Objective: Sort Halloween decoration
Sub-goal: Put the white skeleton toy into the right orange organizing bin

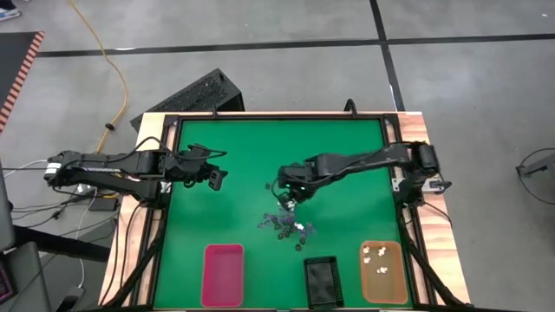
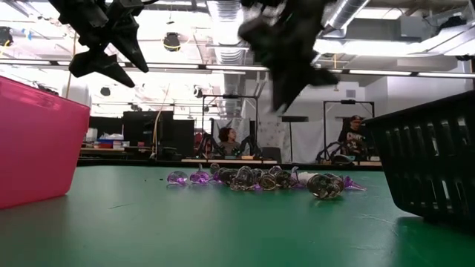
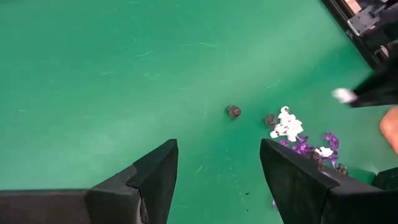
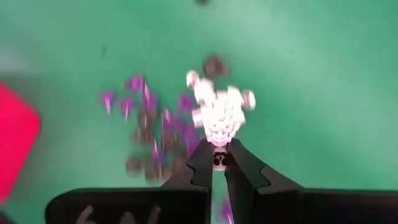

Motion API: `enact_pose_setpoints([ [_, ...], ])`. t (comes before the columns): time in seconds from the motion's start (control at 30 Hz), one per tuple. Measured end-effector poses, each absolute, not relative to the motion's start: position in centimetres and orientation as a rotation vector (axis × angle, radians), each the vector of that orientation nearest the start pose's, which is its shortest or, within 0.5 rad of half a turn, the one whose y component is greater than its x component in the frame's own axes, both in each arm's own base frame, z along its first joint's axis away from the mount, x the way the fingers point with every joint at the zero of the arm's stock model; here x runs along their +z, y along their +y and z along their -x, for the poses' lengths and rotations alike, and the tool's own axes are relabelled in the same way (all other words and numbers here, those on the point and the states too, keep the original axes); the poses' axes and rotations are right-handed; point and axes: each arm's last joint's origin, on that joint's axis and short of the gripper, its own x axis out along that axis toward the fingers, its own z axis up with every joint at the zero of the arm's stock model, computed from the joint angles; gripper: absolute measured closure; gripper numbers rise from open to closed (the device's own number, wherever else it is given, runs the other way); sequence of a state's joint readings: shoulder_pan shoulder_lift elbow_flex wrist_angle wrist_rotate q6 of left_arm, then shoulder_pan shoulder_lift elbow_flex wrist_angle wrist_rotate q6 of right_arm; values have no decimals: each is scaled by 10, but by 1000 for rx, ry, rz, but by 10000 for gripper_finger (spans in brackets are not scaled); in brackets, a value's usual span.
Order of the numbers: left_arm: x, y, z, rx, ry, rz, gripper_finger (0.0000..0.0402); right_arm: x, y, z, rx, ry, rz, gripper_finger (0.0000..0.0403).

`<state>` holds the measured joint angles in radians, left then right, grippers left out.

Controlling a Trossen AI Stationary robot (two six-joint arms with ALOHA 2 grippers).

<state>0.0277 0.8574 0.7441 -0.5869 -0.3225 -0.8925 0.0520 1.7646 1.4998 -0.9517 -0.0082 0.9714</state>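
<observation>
High view: right gripper [image 1: 287, 198] above trinkets [image 1: 286, 224]

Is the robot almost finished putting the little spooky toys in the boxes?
Not yet. A few white trinkets already lie in the orange tray. The right gripper is shut on a white trinket above the pile. Purple, dark and white pieces are still heaped on the green mat. The pink tray looks empty. The left gripper waits open at the side.
</observation>
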Motion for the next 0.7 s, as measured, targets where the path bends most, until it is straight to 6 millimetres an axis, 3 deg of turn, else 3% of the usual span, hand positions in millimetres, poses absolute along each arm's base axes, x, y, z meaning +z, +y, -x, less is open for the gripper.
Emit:
enact_pose_setpoints([
  [0.23,274,14,-170,613,498,751,183,305,69,-294,-585,1284,-800,354],
  [0.4,274,13,-170,615,489,798,183,324,108,-249,-687,1328,-879,353],
  [0.7,274,14,-170,621,484,802,183,332,166,-179,-927,1425,-962,353],
])
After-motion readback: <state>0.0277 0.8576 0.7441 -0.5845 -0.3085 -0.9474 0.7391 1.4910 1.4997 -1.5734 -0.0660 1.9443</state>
